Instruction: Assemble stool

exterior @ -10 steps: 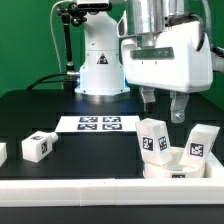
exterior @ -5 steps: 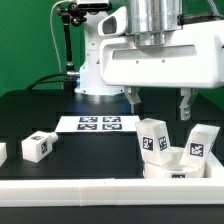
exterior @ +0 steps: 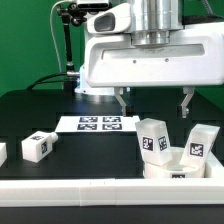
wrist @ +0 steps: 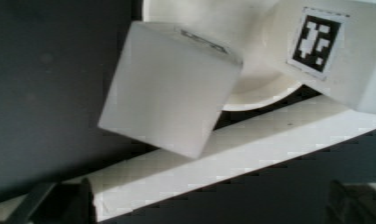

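The round white stool seat (exterior: 172, 168) sits at the exterior view's lower right, against the front rail. Two white tagged legs stand upright in it, one on the left (exterior: 153, 137) and one on the right (exterior: 199, 141). My gripper (exterior: 155, 103) hangs open and empty above and just behind these legs, its fingers (exterior: 123, 100) spread wide. The wrist view looks down on a plain-faced leg (wrist: 167, 90), a tagged leg (wrist: 320, 42) and the seat's rim (wrist: 256, 95). A loose leg (exterior: 38, 146) lies at the left.
The marker board (exterior: 97, 123) lies flat behind the middle of the table. A long white rail (exterior: 90, 192) runs along the front edge and also shows in the wrist view (wrist: 256, 150). Another white part (exterior: 2, 152) sits at the far left edge. The arm's base (exterior: 100, 70) stands at the back.
The hand has turned broadside to the exterior camera and shifted left. Its two fingers now show much farther apart. The stool parts have not moved.
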You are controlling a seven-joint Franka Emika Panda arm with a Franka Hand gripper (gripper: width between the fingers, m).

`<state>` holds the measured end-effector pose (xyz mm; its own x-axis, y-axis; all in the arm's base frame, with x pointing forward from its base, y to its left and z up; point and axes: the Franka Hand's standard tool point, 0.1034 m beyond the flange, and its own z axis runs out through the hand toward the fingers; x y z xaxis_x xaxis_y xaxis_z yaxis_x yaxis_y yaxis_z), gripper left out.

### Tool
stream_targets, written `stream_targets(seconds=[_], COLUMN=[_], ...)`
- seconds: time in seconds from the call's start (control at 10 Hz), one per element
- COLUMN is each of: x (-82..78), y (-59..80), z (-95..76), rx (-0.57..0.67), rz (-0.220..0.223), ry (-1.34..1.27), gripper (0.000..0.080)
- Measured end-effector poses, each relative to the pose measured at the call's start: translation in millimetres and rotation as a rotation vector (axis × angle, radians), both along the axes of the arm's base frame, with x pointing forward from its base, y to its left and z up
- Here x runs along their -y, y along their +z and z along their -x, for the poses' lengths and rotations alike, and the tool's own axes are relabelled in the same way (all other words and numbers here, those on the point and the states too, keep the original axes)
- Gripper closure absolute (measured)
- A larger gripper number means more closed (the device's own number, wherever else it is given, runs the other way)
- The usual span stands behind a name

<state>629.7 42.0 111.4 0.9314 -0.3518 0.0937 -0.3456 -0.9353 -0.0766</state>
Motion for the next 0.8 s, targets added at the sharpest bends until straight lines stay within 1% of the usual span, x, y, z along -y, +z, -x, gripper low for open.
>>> stream_targets(seconds=[0.2, 0.3, 0.5, 0.6, 0.7, 0.8], x=[1.4, -2.0, -7.9, -11.3, -14.9, -15.1], y=[-0.1, -1.3, -4.8, -5.7, -5.9, -6.3], z=[0.0, 0.8, 3.6, 4.3, 6.0, 7.1], rx=[0.003, 0.006, 0.012, 0.013, 0.017, 0.016], rz=[0.02, 0.038, 0.056, 0.057, 0.066, 0.075], ry=[0.131, 0.287, 0.535, 0.585, 0.706, 0.759], gripper=[0.0151, 0.0151, 0.0151, 0.0151, 0.0151, 0.0151])
